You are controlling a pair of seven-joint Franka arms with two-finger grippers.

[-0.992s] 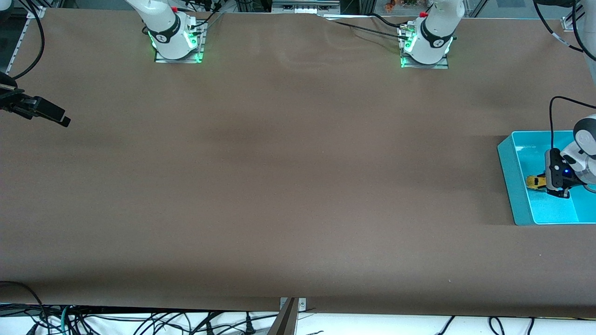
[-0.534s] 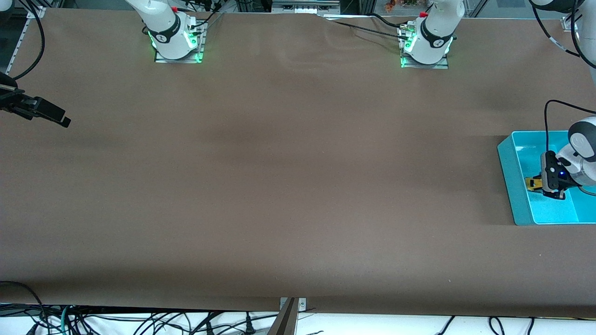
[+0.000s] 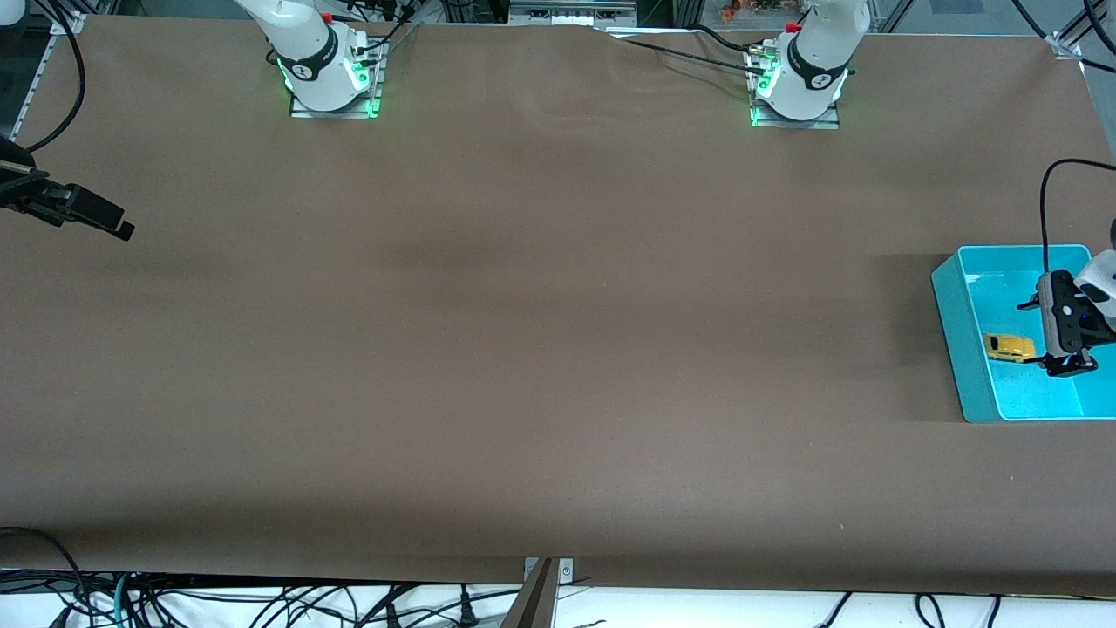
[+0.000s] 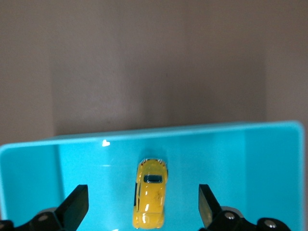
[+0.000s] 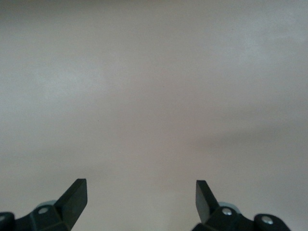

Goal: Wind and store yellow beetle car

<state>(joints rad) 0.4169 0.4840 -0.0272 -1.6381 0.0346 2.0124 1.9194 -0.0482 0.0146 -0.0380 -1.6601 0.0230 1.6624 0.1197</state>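
The yellow beetle car [image 3: 1010, 347] lies alone on the floor of a turquoise bin [image 3: 959, 349] at the left arm's end of the table. My left gripper [image 3: 1037, 334] hangs open over the bin, just beside and above the car, touching nothing. In the left wrist view the car [image 4: 150, 193] sits on its wheels between my wide-open left gripper [image 4: 143, 211], well apart from both fingers, with the bin wall [image 4: 144, 131] around it. My right gripper [image 3: 118, 227] waits open and empty over the right arm's end of the table; it also shows in the right wrist view [image 5: 139, 195].
Brown paper covers the table [image 3: 540, 331]. The two arm bases [image 3: 330, 74] [image 3: 798, 83] stand along its top edge. Cables hang under the table's front edge [image 3: 261, 602].
My left gripper has opened and let go of the car, then drawn back from it over the bin. The car now rests in the bin. The right arm has not moved.
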